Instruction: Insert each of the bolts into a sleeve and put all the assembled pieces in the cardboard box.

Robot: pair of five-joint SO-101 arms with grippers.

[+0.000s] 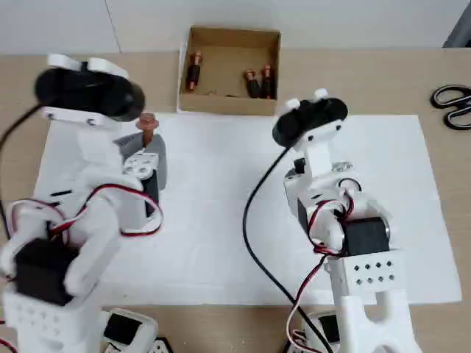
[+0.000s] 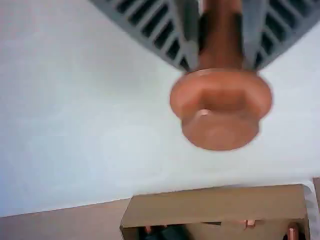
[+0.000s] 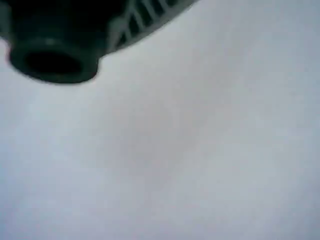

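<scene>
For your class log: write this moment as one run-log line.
left gripper: holds bolt | right gripper: holds sleeve | cardboard box: three assembled pieces inside

Scissors [image 1: 450, 105], paper sheet [image 1: 221, 220], table [image 1: 353, 81]
Scissors lie at the table's right edge, just off the sheet's corner.

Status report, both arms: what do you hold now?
Left tool shut on copper-coloured metal bolt. Right tool shut on black cylindrical sleeve. Three assembled pieces in brown cardboard box.

table [image 1: 368, 81] | on it: white sheet [image 1: 221, 220]; cardboard box [image 1: 228, 105]; scissors [image 1: 452, 103]
</scene>
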